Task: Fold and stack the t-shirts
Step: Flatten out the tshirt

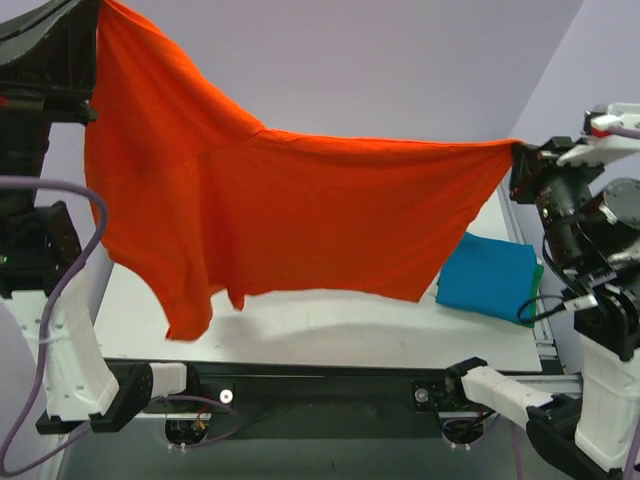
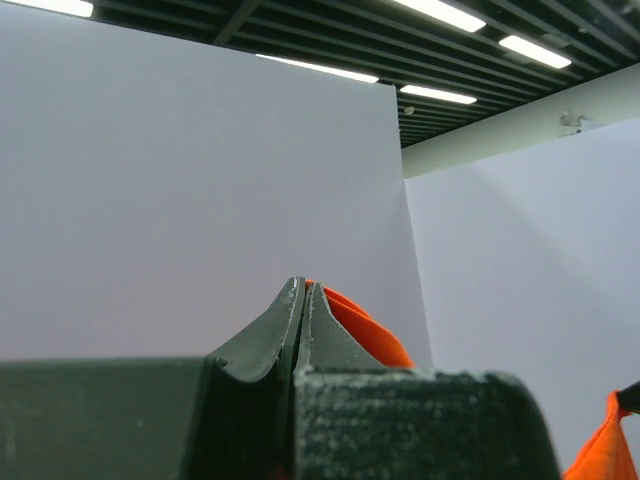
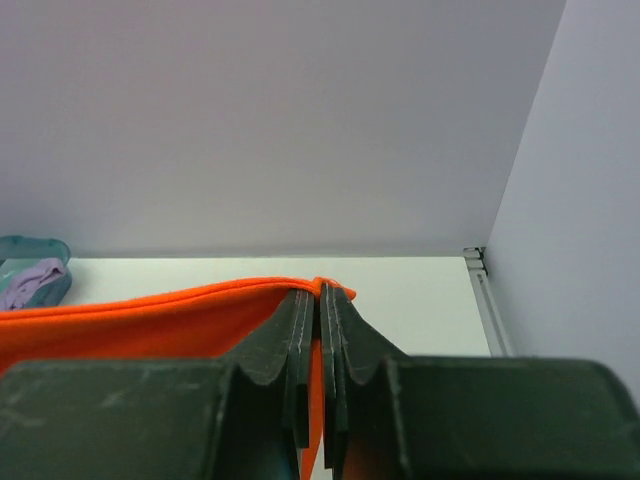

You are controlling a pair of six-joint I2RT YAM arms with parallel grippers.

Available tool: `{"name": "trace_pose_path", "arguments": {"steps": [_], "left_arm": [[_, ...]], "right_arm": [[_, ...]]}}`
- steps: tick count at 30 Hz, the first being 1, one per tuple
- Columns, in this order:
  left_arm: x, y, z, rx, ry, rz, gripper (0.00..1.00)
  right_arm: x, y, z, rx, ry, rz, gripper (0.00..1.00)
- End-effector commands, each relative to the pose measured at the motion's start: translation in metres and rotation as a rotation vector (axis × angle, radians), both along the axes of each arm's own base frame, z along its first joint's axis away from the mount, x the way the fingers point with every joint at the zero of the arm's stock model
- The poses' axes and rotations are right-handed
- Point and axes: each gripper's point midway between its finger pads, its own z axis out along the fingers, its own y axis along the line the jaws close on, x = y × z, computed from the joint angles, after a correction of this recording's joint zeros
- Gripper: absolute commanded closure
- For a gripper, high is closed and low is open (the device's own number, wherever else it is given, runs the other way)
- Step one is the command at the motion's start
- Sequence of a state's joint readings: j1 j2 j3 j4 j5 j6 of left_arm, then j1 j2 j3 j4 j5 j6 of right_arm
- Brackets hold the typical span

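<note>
The orange-red t-shirt hangs stretched in the air between both grippers, above the white table. My left gripper is high at the top left, shut on one corner of the shirt. My right gripper is at the right, lower, shut on the other corner. A folded teal-blue t-shirt lies on the table's right side, on a folded green one of which only an edge shows.
A teal plastic basin with pale cloth in it stands at the table's far left in the right wrist view. A metal rail runs along the table's right edge. Pale walls close in the back and right.
</note>
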State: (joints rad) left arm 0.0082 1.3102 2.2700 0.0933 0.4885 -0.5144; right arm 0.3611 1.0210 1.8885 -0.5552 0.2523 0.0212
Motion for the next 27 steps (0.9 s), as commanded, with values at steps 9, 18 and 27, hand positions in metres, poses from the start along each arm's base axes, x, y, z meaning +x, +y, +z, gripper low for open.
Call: {"name": "trace_pose_path", "arguments": {"steps": [9, 18, 27], "left_arm": [[0.362, -0.056, -0.279, 0.035, 0.737, -0.286, 1.00], [0.434, -0.067, -0.524, 0.036, 1.229, -0.262, 0.35], [0.345, -0.097, -0.534, 0.118, 1.379, -0.302, 0.33]], "right_arm": [[0.181, 0.003, -0.214, -0.066, 0.464, -0.110, 1.00], [0.251, -0.027, -0.410, -0.032, 0.908, -0.232, 0.44], [0.226, 0.004, -0.421, 0.026, 0.988, -0.098, 0.27]]}}
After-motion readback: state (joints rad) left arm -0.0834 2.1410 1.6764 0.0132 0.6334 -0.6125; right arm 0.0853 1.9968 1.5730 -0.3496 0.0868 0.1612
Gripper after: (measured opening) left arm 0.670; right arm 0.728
